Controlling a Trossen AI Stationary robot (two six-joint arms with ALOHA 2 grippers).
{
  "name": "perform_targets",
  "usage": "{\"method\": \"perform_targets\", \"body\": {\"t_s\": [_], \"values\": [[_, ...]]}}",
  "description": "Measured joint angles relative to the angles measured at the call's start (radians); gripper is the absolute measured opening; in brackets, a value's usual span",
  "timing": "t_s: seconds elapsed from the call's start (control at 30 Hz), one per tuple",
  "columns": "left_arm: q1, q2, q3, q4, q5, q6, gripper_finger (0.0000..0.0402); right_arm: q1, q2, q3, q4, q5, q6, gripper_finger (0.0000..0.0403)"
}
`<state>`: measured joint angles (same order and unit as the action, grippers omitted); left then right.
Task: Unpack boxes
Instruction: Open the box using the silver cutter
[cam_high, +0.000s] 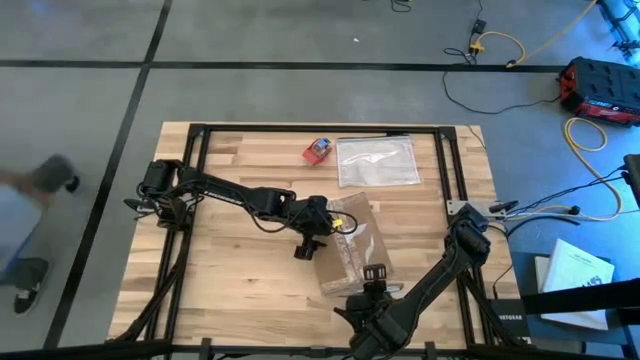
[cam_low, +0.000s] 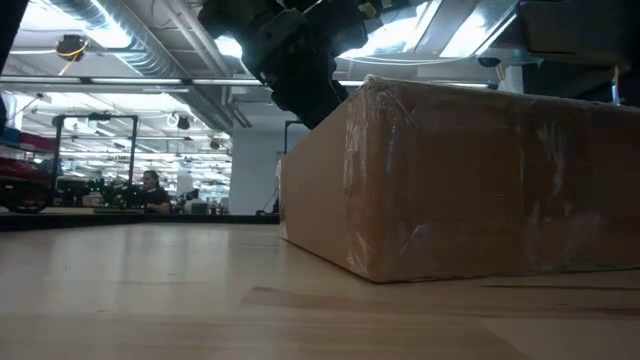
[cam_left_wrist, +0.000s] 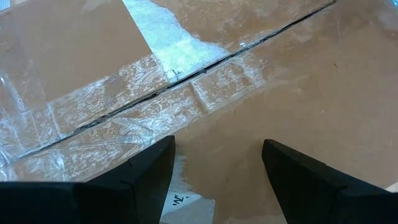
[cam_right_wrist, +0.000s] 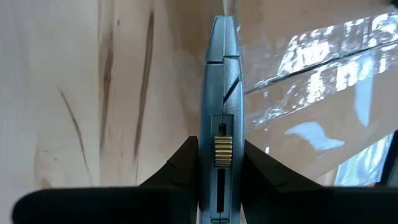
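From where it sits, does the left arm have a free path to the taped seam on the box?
Probably yes. The left gripper hangs open right above the box, and nothing lies between its fingers and the taped seam. The right gripper, holding a box cutter, is at the box's near edge.

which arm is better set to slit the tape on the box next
Probably the right: its gripper is shut on a box cutter at the box edge. The left gripper is open and empty above the taped seam.
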<state>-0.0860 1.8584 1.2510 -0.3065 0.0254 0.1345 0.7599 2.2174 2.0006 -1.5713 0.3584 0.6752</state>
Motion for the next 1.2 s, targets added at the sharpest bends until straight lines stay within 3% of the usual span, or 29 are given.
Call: {"method": "perform_targets", "body": {"t_s": [0.5,1.2], "values": [[-0.001,0.0,0.0,0.0,0.003,-0.002,0.0234,-0.007,-0.006,-0.042,0.001,-0.079,0.05,0.0061],[-0.006,0.0,0.0,0.001,0.004,0.029,0.0234,-0.027,-0.032,-0.078,0.0,-0.06,-0.009,0.0061]]}}
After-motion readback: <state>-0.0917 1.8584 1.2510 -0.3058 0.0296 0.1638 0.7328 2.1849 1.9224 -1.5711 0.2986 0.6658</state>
